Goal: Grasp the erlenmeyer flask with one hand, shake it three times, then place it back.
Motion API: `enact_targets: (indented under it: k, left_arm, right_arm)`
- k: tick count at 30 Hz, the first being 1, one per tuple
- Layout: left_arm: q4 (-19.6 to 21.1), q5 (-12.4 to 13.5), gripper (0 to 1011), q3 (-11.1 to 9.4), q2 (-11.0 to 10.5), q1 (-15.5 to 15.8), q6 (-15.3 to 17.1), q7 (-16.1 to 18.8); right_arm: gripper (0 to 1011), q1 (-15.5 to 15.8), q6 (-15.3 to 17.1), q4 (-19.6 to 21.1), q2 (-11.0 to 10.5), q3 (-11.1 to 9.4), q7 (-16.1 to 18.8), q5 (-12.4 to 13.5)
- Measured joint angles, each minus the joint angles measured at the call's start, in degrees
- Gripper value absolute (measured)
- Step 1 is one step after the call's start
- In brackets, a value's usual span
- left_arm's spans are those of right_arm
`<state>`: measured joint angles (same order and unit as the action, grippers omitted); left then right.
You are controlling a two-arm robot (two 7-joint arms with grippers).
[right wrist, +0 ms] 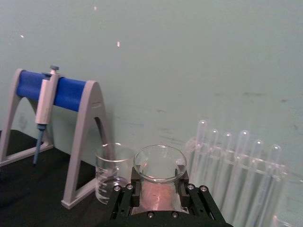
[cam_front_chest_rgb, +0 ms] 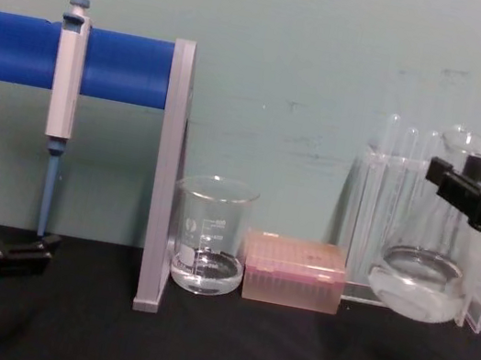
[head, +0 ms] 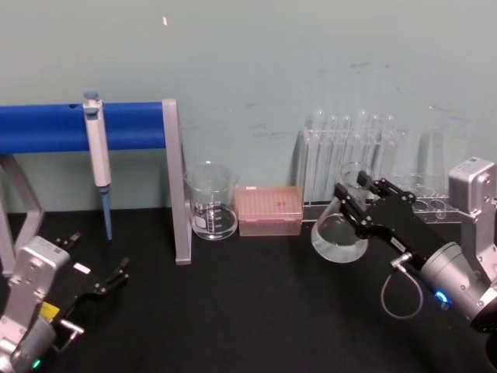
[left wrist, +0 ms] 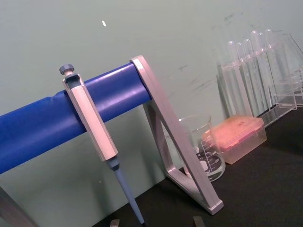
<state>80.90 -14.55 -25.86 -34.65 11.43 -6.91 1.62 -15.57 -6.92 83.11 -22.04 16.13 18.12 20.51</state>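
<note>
The erlenmeyer flask (head: 339, 237), clear glass with a little liquid in its wide base, hangs slightly tilted just above the black table in front of the test tube rack. My right gripper (head: 359, 194) is shut on its neck, below the flared rim. In the right wrist view the flask's mouth (right wrist: 159, 163) sits between the black fingers of the right gripper (right wrist: 159, 183). The chest view shows the flask (cam_front_chest_rgb: 416, 281) held from the right by the right gripper (cam_front_chest_rgb: 475, 184). My left gripper (head: 97, 256) rests open and empty at the near left of the table, and the chest view shows the left gripper (cam_front_chest_rgb: 10, 219) at its left edge.
A glass beaker (head: 211, 203) and a pink tip box (head: 269, 210) stand to the left of the flask. Behind it is a clear test tube rack (head: 353, 151). A pipette (head: 97, 151) hangs on the blue bar stand, whose grey leg (head: 177, 194) is near the beaker.
</note>
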Motion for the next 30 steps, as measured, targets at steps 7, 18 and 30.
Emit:
enact_targets:
  k: [7, 18, 30]
  left_arm:
    - [0.0, 0.0, 1002, 0.0, 0.0, 0.0, 0.0, 0.0]
    - [0.0, 0.0, 1001, 0.0, 0.0, 0.0, 0.0, 0.0]
    - [0.0, 0.0, 1001, 0.0, 0.0, 0.0, 0.0, 0.0]
  right_arm:
    - [449, 0.45, 0.48, 0.04, 0.62, -1.36, -0.21, -0.9]
    - [449, -0.35, 0.58, -0.48, 1.8, -0.58, 4.18, -1.1]
    - [449, -2.22, 0.02, -0.89, 1.83, 4.44, 12.42, 1.18]
